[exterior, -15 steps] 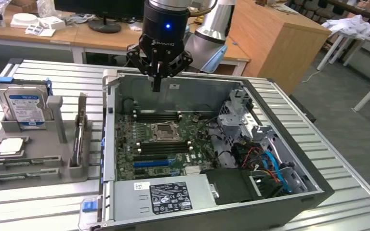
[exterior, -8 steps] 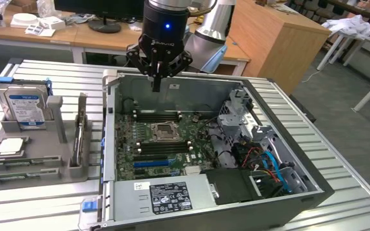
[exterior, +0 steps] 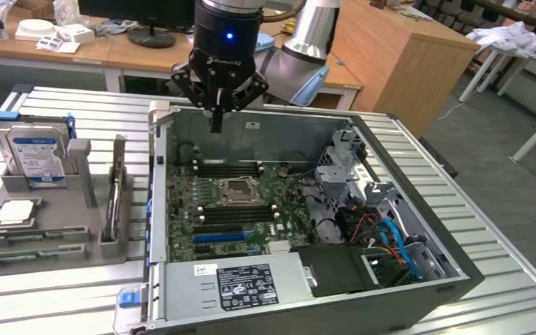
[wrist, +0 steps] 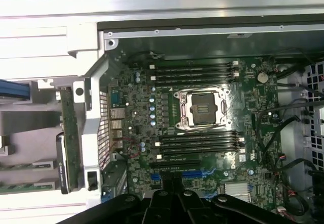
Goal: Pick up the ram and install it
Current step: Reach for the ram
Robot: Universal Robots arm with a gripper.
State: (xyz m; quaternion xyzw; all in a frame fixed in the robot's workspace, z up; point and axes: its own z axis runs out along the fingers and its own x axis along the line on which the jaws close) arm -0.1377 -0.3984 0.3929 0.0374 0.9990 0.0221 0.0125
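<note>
Exterior view: the black robot gripper (exterior: 217,125) hangs over the rear wall of the open grey metal computer case (exterior: 278,129), its fingers pinched together on nothing. The ram (exterior: 117,190), a long, thin green circuit-board stick, stands on edge in a slot of the grey plastic parts holder (exterior: 54,244) just outside the case, on the exterior view's left, well apart from the gripper. The step in hand appears to be the reach for that stick. Doing it well means spreading the fingers before the descent, straddling the board across its flat faces near mid-length, and drawing it straight out of the slot so it does not bind. From here the stick shows its broad green face, with the chips along it visible, and the holder's wall hides its lower edge.

Wrist view: the gripper (wrist: 173,196) shows as dark fingers meeting over the case's (wrist: 202,44) green motherboard (wrist: 253,113), cut off by the frame edge. Black memory slots (wrist: 195,72) lie empty. Outside the case wall runs the ram (wrist: 69,133), possibly with more sticks beside it; the holder (wrist: 25,138) is cropped.
</note>
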